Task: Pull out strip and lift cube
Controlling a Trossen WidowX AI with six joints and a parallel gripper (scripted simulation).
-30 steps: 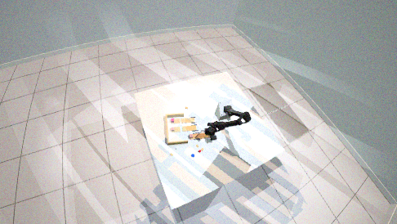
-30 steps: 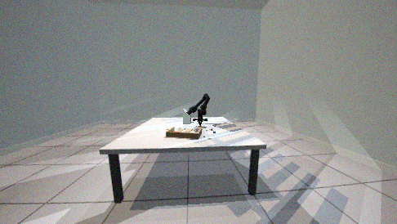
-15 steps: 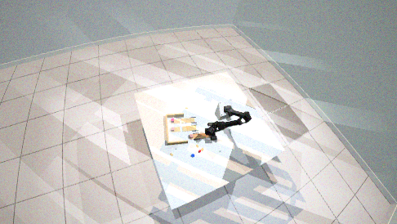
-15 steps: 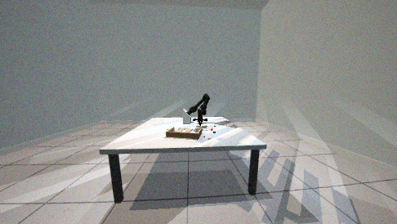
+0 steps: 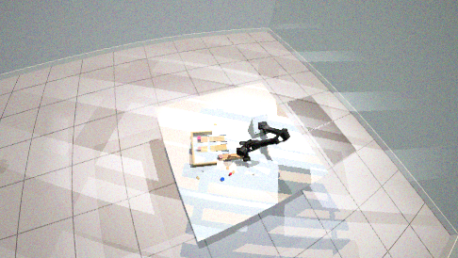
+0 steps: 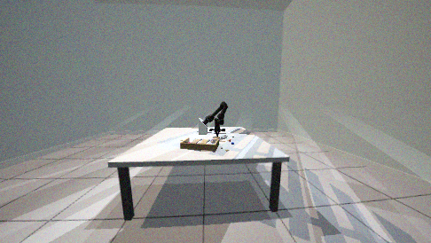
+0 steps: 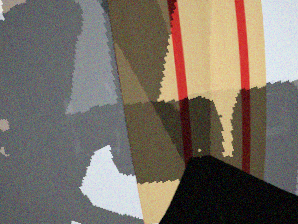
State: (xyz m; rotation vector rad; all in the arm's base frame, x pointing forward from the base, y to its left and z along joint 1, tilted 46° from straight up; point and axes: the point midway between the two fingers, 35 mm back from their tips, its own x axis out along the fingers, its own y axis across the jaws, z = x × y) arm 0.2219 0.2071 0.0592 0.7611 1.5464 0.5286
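My gripper is shut, pointing down low over the outer part of a tan strip with two red lines. Whether it touches the strip cannot be told. This strip sticks far out of the open side of the tray, and a small pinkish cube is on its inner end. A second strip and a third strip lie in the tray. A pink cube is at the third strip's inner end. Labels and cuts are too small to read.
A blue piece and a red piece lie beside the tray with several smaller bits. A pale upright panel stands by the arm's base. All stand on the white table.
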